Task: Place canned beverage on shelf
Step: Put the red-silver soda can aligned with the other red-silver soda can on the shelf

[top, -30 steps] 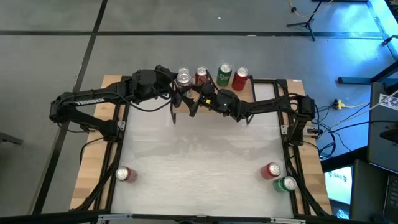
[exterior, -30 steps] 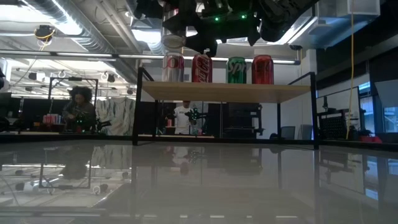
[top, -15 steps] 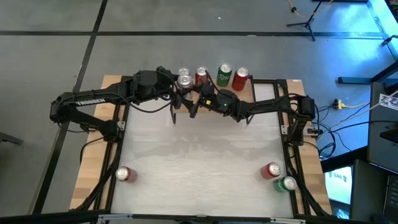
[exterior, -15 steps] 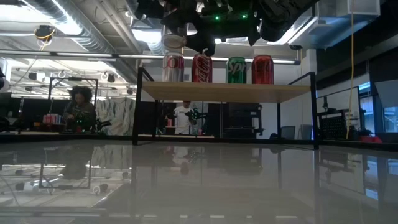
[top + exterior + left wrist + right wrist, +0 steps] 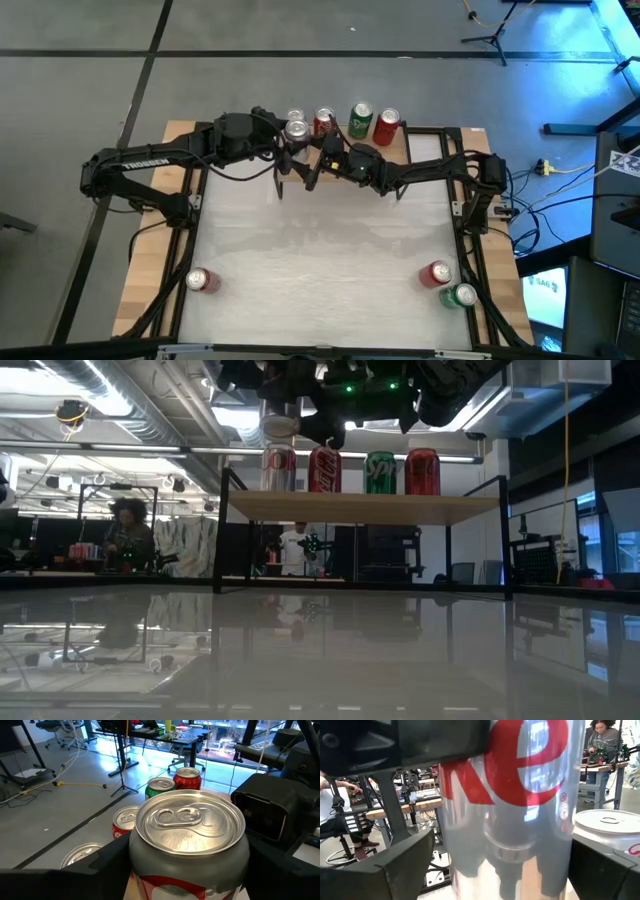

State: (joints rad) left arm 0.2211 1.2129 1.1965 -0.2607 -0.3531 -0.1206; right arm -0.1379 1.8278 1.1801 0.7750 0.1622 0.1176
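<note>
The left gripper (image 5: 291, 135) clamps a silver can (image 5: 189, 840) above the shelf (image 5: 360, 506), over its four-can row (image 5: 350, 471), with the right gripper (image 5: 318, 160) open around it, so lowering here risks striking a standing can and toppling the row.

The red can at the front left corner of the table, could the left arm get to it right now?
Probably not yet: the left gripper is shut on the silver can at the shelf. The red can stands unobstructed.
</note>
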